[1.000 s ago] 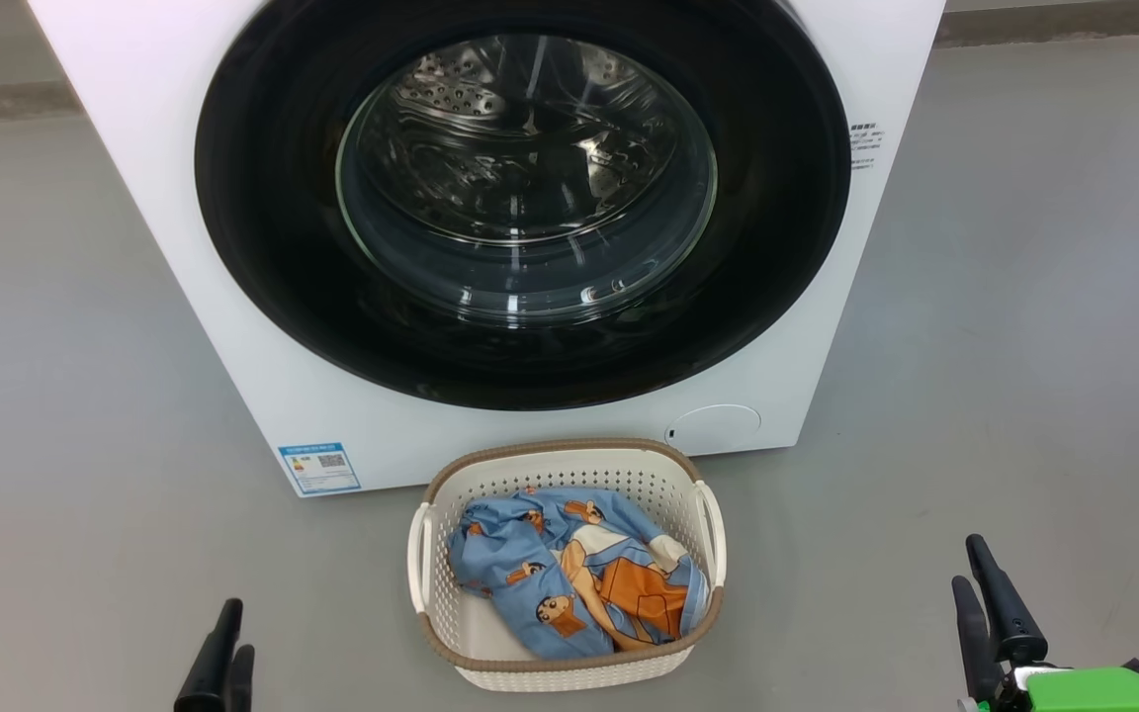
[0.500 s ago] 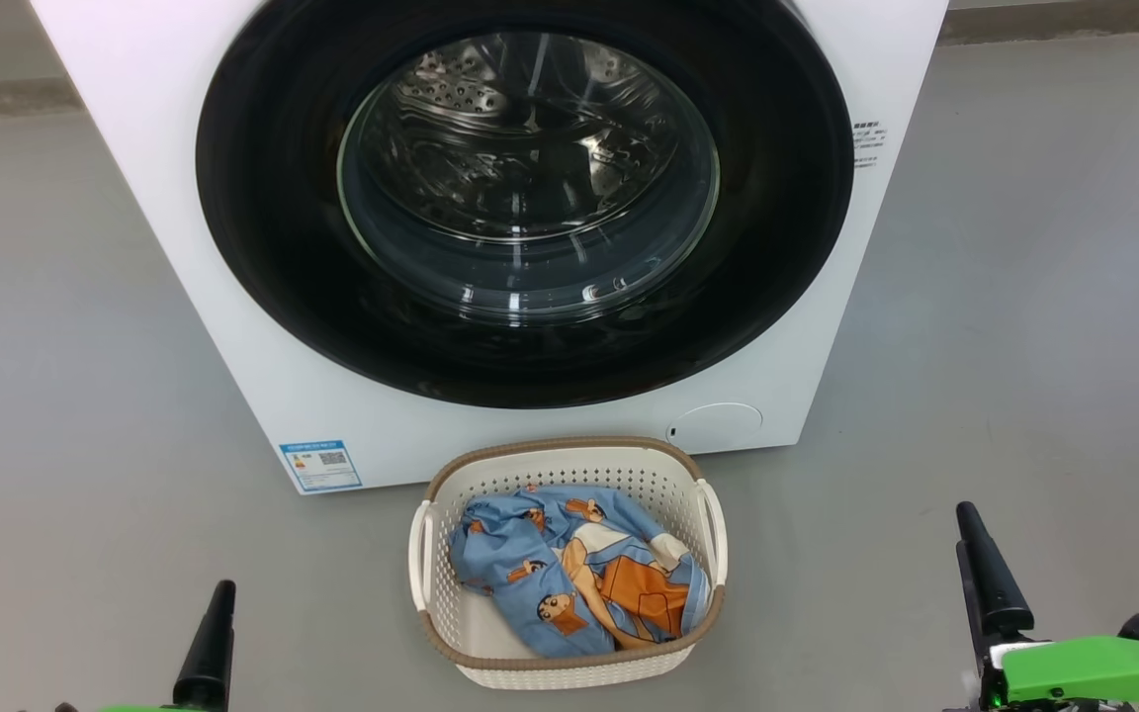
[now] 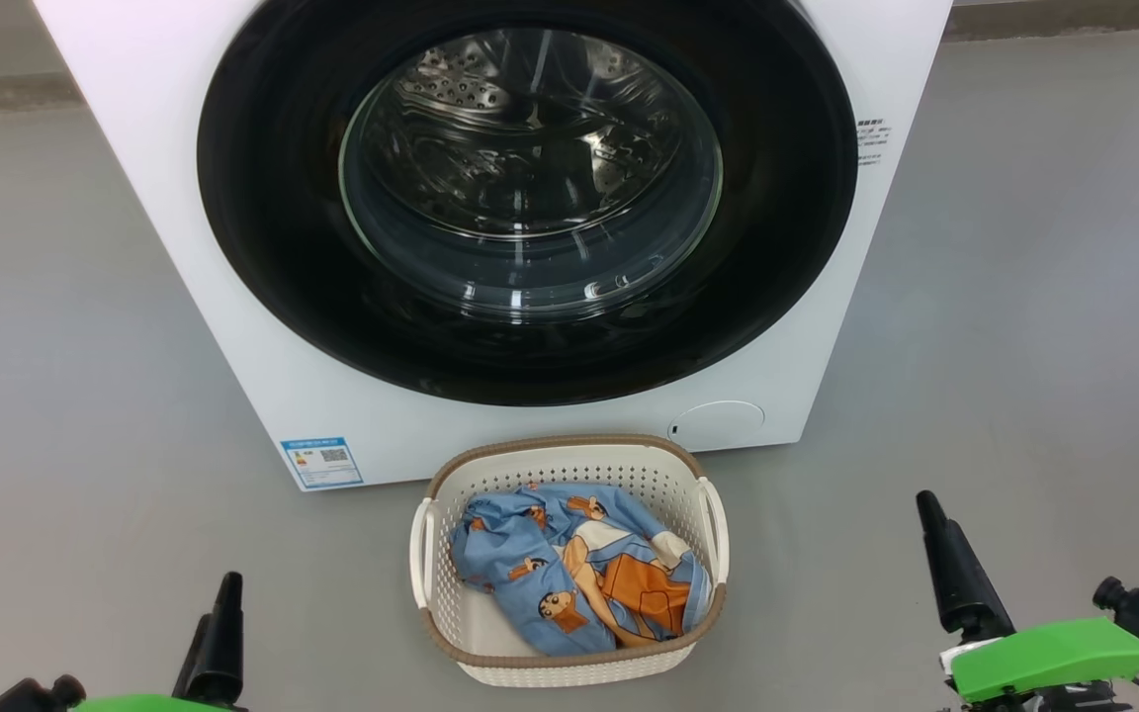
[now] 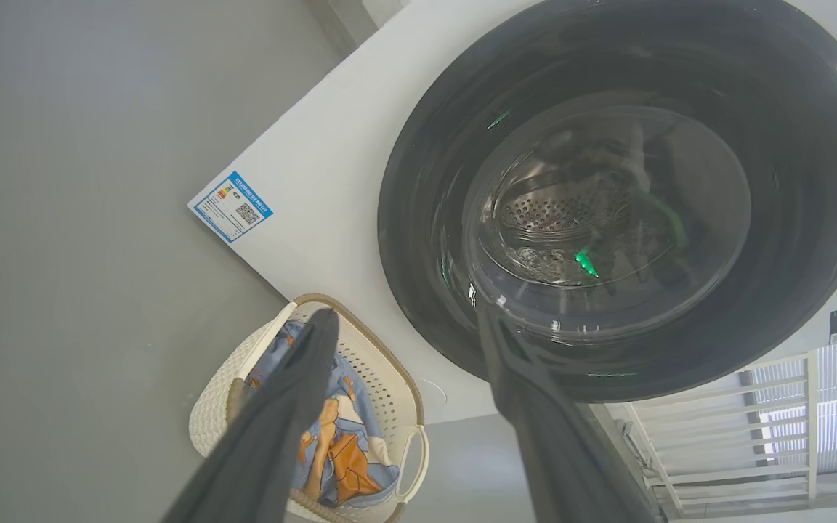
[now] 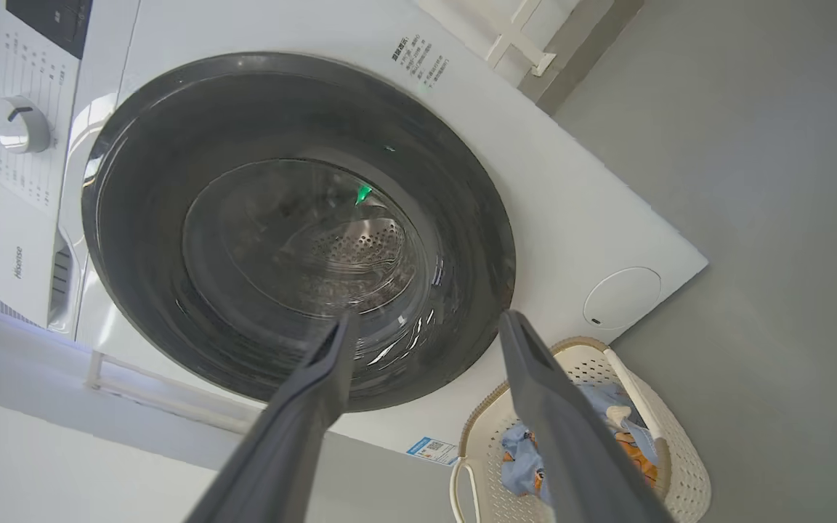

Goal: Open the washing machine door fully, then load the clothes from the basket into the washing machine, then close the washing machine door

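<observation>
Head view: the washing machine (image 3: 233,297) stands on the grey floor (image 3: 85,396) at the far side, with the washing machine door (image 3: 263,247) slightly ajar. The basket (image 3: 569,460) sits on the floor just in front of the machine, and the clothes (image 3: 569,583) lie bunched inside it. My left gripper (image 3: 218,599) hangs at the near left and my right gripper (image 3: 928,506) at the near right, both well apart from the basket

Left wrist view: my left gripper is spread wide, with nothing between its jaws; basket and door lie beyond

Right wrist view: my right gripper is likewise spread and empty; a control dial (image 5: 19,125) shows on the machine's panel
</observation>
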